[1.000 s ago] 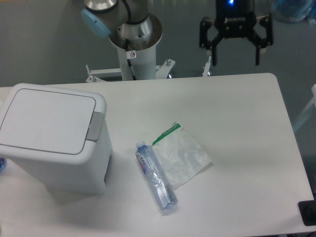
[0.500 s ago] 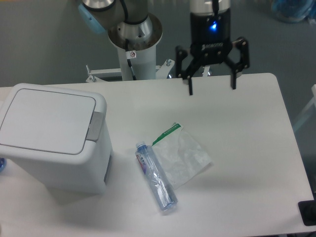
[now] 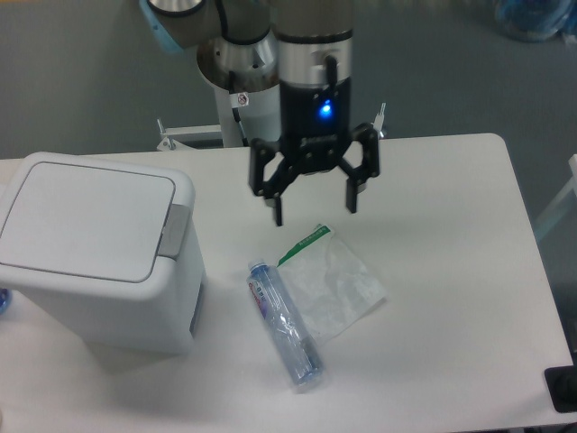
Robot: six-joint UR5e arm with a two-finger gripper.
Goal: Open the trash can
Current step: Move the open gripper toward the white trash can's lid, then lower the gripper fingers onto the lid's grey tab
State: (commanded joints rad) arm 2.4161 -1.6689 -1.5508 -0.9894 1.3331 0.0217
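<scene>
The trash can (image 3: 95, 253) is a large white boxy bin at the left of the table, with its flat lid shut and a grey push-button tab (image 3: 173, 231) on the lid's right edge. My gripper (image 3: 314, 211) is open and empty, fingers pointing down, above the table to the right of the bin. It hangs well apart from the tab, high above the table, behind a crumpled bag.
A clear plastic bottle (image 3: 285, 322) lies on the table right of the bin. A crumpled clear plastic bag (image 3: 331, 281) with a green strip lies beside it. The arm's base post (image 3: 243, 99) stands behind the table's far edge.
My gripper has moved left and down, from the far right of the table's back edge to above the table near the bag. It stays open. The bin, bottle and bag have not moved.
</scene>
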